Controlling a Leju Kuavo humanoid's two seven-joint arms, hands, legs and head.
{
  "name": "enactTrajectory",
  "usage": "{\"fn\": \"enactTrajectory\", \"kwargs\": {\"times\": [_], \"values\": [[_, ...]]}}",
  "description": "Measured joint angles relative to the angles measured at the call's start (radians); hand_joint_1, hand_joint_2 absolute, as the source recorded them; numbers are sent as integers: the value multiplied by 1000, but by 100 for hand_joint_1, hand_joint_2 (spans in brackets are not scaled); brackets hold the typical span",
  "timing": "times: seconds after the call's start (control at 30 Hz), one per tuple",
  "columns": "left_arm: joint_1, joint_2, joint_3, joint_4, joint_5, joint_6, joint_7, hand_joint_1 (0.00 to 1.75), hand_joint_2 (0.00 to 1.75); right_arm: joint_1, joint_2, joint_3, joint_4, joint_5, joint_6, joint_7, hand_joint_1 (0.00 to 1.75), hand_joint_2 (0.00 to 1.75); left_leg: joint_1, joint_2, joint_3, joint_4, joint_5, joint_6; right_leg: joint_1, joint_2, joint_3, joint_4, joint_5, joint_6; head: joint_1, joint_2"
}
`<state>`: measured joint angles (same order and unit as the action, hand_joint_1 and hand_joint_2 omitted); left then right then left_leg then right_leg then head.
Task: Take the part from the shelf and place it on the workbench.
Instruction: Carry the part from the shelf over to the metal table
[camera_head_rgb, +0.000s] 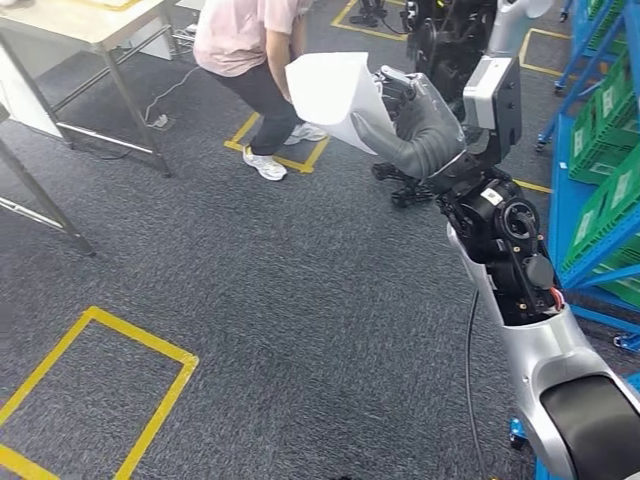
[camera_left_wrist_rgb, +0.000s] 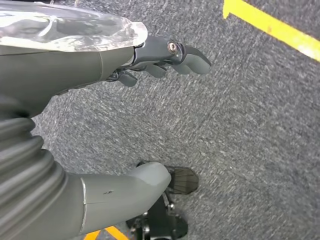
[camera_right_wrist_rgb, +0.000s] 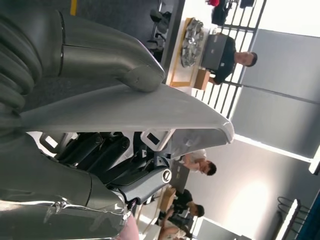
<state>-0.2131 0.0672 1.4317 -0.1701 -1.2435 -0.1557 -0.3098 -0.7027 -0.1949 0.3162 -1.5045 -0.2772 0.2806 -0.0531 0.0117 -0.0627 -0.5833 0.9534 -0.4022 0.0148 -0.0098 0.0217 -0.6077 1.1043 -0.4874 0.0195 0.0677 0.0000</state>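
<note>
1. Right hand (camera_head_rgb: 423, 125) grips the white part (camera_head_rgb: 332, 95), thumb on one face and fingers on the other.
2. Left hand (camera_left_wrist_rgb: 113, 120) hangs over the carpet, fingers apart, holding nothing.
3. White labels on the green bins (camera_head_rgb: 604, 195) are too small to read.
4. Part is a curved panel held in the air beside a person (camera_head_rgb: 256, 50), its long axis pointing away from the hand.

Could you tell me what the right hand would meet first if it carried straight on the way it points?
Probably the crouching person in the pink shirt: the right hand, holding the white curved part, points that way, though depth is unclear.
</note>
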Motion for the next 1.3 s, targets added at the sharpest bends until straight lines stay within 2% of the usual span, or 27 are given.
{"fn": "enactTrajectory", "kwargs": {"times": [0.03, 0.1, 0.17, 0.23, 0.27, 0.33, 0.37, 0.4, 0.43, 0.5, 0.57, 0.6, 0.67, 0.73, 0.77, 0.83, 0.87, 0.9, 0.93, 0.97, 1.03, 1.07, 1.13, 1.17, 1.2, 1.23, 1.3], "values": [[-1, -1, 0, 0, -3, 3, -2, 0, 175, -1, 0, -2, 0, 2, 0, 1, 175, 175, -1, -10, 0, 1, 0, -2, 0, 18, 30, -68, 28, -5, 1, 0], [-3, -2, 0, 0, -10, 7, -2, 0, 175, -1, 0, -4, 0, 8, -1, 4, 175, 175, 1, -27, -7, 2, 3, -11, 1, 40, 64, -140, 44, -11, 2, 0], [-2, -2, 0, 0, -15, 7, 5, 0, 175, 0, 0, -4, 0, 10, 0, 6, 175, 175, 2, -38, -14, 0, 8, -23, 1, 26, 74, -153, 43, -18, 1, 0], [-4, -1, 0, 0, -16, 6, 14, 0, 175, -1, 0, -4, -1, 10, 0, 7, 175, 175, 0, -13, -28, 24, -11, -32, -3, 6, 81, -166, 50, -27, -6, 0], [-7, -1, 0, 0, -16, 6, 16, 0, 175, 0, 0, -5, -2, 10, 0, 7, 175, 175, -1, 9, -50, 69, -37, -35, -5, -5, 84, -172, 53, -31, -13, 0], [-12, 0, 0, 1, -17, 5, 20, 0, 175, 2, -1, -8, -3, 10, 0, 8, 175, 175, 0, 41, -117, 207, -100, -43, -3, -27, 83, -173, 54, -34, -27, 0], [-13, -1, 0, 1, -19, 5, 22, 0, 175, 6, -1, -9, -3, 9, 0, 10, 175, 175, 2, 46, -147, 267, -119, -47, -3, -37, 82, -173, 54, -34, -32, 0], [-14, -2, 0, 1, -20, 5, 25, 0, 175, 9, -1, -10, -3, 8, 0, 12, 175, 175, 4, 49, -160, 294, -120, -49, -3, -46, 82, -173, 53, -34, -37, 0], [-14, -3, 0, 1, -22, 6, 28, 0, 175, 13, -1, -10, -4, 6, 0, 14, 175, 175, 6, 53, -153, 278, -102, -52, -3, -55, 82, -173, 52, -33, -41, 0], [-16, -2, 0, 1, -23, 9, 31, 0, 175, 18, -1, -13, -9, -2, 0, 19, 175, 175, 9, 75, -86, 149, -37, -53, -3, -72, 84, -170, 49, -28, -47, 0], [-21, -1, 0, 1, -23, 10, 32, 0, 175, 20, -2, -19, -18, -8, 0, 23, 175, 175, 4, 99, -24, 30, 2, -46, 1, -85, 84, -165, 42, -18, -51, 0], [-22, -2, 0, 1, -23, 10, 33, 0, 175, 20, -2, -22, -21, -8, 0, 24, 175, 175, 2, 104, -12, 5, 5, -39, 5, -91, 84, -163, 39, -14, -48, 0], [-23, -2, 0, 1, -24, 10, 33, 0, 175, 21, -3, -26, -27, -9, 0, 27, 175, 175, -1, 89, -12, 1, 3, -23, 6, -103, 88, -163, 35, -5, -40, 0], [-23, -3, 0, 1, -23, 10, 33, 0, 175, 22, -4, -28, -34, -9, -2, 30, 175, 175, 1, 74, -9, -1, 4, -10, 1, -87, 83, -139, 13, 6, -37, 0], [-24, -3, 0, 1, -23, 10, 32, 0, 175, 22, -5, -30, -37, -9, -3, 31, 175, 175, 3, 67, -8, -3, 5, -4, -1, -69, 65, -96, -13, 9, -33, 0], [-25, -3, 0, 1, -23, 9, 32, 0, 175, 24, -5, -32, -39, -9, -6, 33, 175, 175, 3, 52, -7, -3, 5, 3, -3, -34, -1, 46, -83, 13, -20, 0], [-26, -4, 0, 1, -23, 8, 32, 0, 175, 28, -6, -32, -39, -9, -8, 34, 175, 175, 2, 44, -7, -3, 5, 4, -3, -29, -36, 115, -107, 13, -14, 0], [-26, -4, 0, 1, -23, 7, 32, 0, 175, 31, -6, -32, -39, -9, -9, 36, 175, 175, 1, 34, -6, -3, 5, 4, -2, -26, -57, 153, -111, 12, -10, 0], [-26, -4, 0, 1, -23, 6, 32, 0, 175, 34, -6, -32, -39, -8, -11, 37, 175, 175, 0, 24, -6, -2, 5, 4, -1, -25, -61, 152, -96, 9, -7, 0], [-26, -5, 0, 1, -23, 5, 32, 0, 175, 35, -6, -32, -40, -8, -12, 39, 175, 175, -1, 13, -4, -2, 5, 4, -1, -20, -45, 110, -63, 4, -4, 0], [-27, -6, 0, 1, -23, 3, 32, 0, 175, 35, -6, -33, -43, -8, -14, 40, 175, 175, -2, -7, -2, 0, 5, 2, 0, 10, 18, -35, 16, -7, 2, 0], [-28, -6, 0, 1, -23, 1, 32, 0, 175, 35, -6, -34, -45, -8, -15, 41, 175, 175, -3, -17, -2, 1, 5, -1, 0, 27, 45, -96, 38, -11, 3, 0], [-28, -8, 0, 1, -23, -1, 33, 0, 175, 37, -6, -36, -48, -8, -17, 41, 175, 175, -1, -35, -7, 0, 7, -10, 3, 43, 68, -147, 46, -14, 2, 0], [-27, -7, 0, 1, -22, -2, 33, 0, 175, 38, -6, -37, -49, -8, -17, 41, 175, 175, 0, -45, -10, -3, 11, -17, 2, 34, 70, -153, 47, -16, 2, 0], [-26, -7, 0, 1, -22, -3, 33, 0, 175, 39, -6, -37, -51, -8, -17, 41, 175, 175, 0, -46, -12, -3, 10, -22, 1, 24, 73, -158, 50, -20, 1, 0], [-25, -6, 0, 1, -22, -4, 33, 0, 175, 39, -6, -37, -53, -8, -17, 41, 175, 175, -1, -34, -19, 9, 0, -28, -1, 13, 76, -164, 54, -25, -2, 0], [-28, -5, 0, 1, -22, -4, 34, 0, 175, 39, -6, -38, -57, -8, -17, 40, 175, 175, -2, 12, -60, 95, -52, -36, -5, -11, 79, -174, 61, -33, -16, 0]]}}
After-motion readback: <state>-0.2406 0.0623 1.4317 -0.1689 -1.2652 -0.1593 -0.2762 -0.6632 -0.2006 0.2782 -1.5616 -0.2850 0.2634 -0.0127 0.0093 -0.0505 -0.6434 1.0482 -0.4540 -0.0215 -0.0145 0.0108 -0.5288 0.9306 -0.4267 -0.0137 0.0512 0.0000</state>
